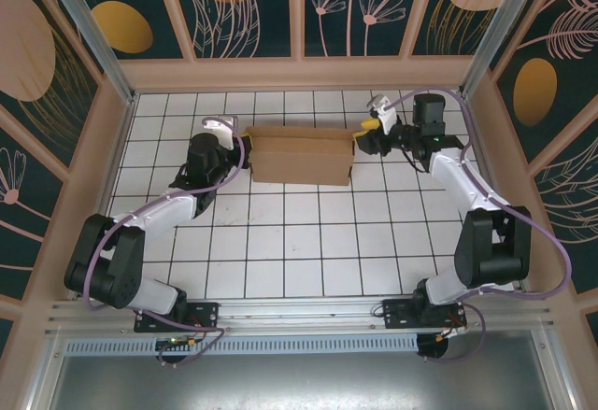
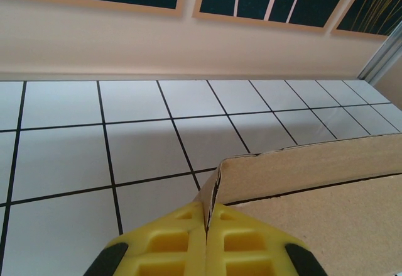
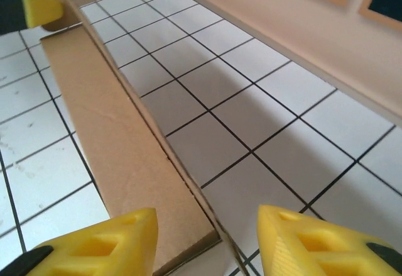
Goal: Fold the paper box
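Observation:
The paper box [image 1: 301, 155] is a long, shallow brown cardboard shape lying crosswise near the back of the tiled table. My left gripper [image 1: 246, 139] is at its left end. In the left wrist view the yellow fingers [image 2: 182, 241] of the left gripper [image 2: 208, 226] are shut on the box's corner wall [image 2: 301, 166]. My right gripper [image 1: 361, 133] is at the right end. It stands open [image 3: 207, 229], with the end of the box's back wall [image 3: 107, 131] between the spread fingers and touching neither. The left gripper's yellow finger [image 3: 41, 5] shows at the box's far end.
The white tiled table [image 1: 280, 242] stretches wide in front of the box. A beige back wall [image 1: 299, 74] runs about two tiles behind it. Metal frame posts [image 1: 93, 41] stand at both back corners, and side walls close in left and right.

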